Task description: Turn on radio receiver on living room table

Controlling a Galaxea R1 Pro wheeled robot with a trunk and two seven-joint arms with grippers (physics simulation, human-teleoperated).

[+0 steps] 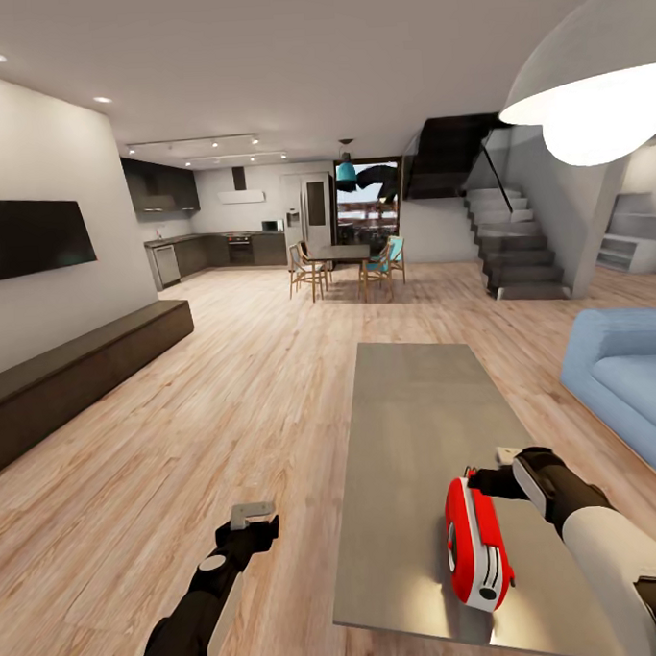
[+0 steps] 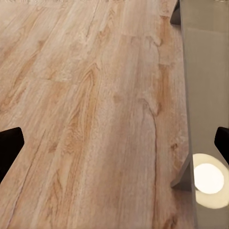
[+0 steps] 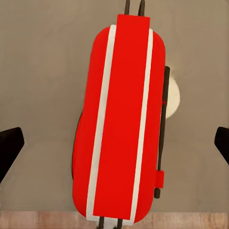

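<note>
The radio receiver point(image 1: 476, 543) is standing on the near end of the long grey table point(image 1: 419, 410), close to its near edge, with its red and white narrow side turning up toward the head camera. In the right wrist view the same radio receiver point(image 3: 121, 119) is showing as a long red body with two white stripes, a thin dark antenna is running along one side, and the grey table top point(image 3: 43, 71) is lying under it. The right hand point(image 1: 485, 478) is hovering just beside the far end of the radio; its two dark fingers point(image 3: 9, 148) are standing wide apart at both sides of the picture and are holding nothing. The left hand point(image 1: 253, 520) is hanging over the wooden floor point(image 1: 226, 391), near the left side of the table; its dark fingertips point(image 2: 8, 145) are also standing wide apart, with nothing between them. A blue sofa point(image 1: 624, 380) is standing to the right of the table, and a white lamp point(image 1: 589, 74) is hanging above.
</note>
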